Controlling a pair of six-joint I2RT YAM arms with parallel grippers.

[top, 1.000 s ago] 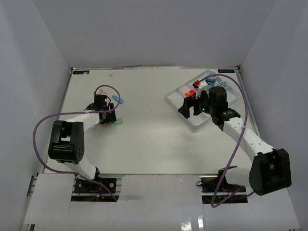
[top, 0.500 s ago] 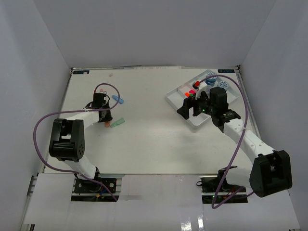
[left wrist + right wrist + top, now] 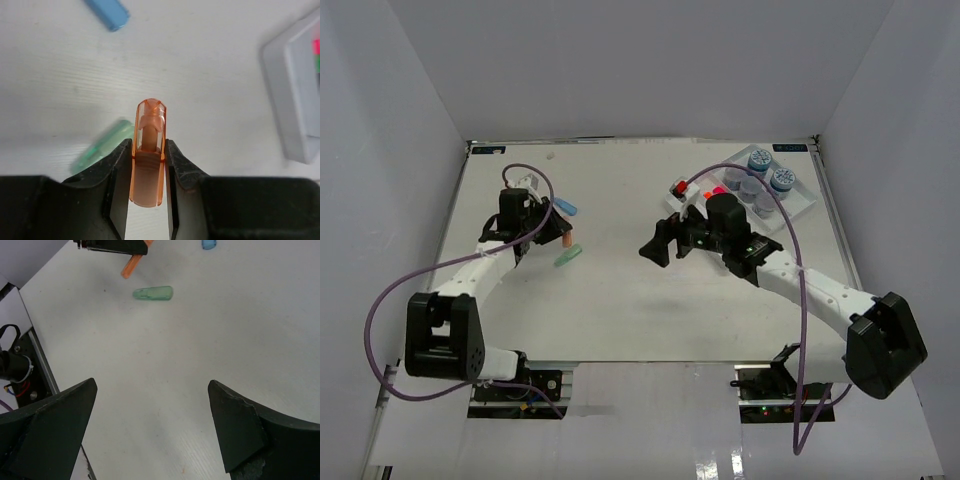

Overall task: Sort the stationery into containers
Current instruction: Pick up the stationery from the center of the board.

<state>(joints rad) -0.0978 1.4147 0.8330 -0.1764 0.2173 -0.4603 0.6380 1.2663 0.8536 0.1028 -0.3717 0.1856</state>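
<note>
My left gripper is shut on a short orange marker, whose clear cap sticks out past the fingertips above the table. In the top view the left gripper is at the left with the orange marker at its tip. A green marker lies just below it and a blue marker just above. The white tray at the back right holds several jars and pink and red markers. My right gripper hangs open over the table's middle, with nothing between its fingers.
In the right wrist view the green marker lies ahead of the open right gripper, with the orange marker and left gripper beyond it. White walls enclose the table on three sides. A corner of the tray shows in the left wrist view.
The left gripper closed on the orange marker and lifted it away from the green one. The right arm swung left from over the tray to the table's middle, still open.
</note>
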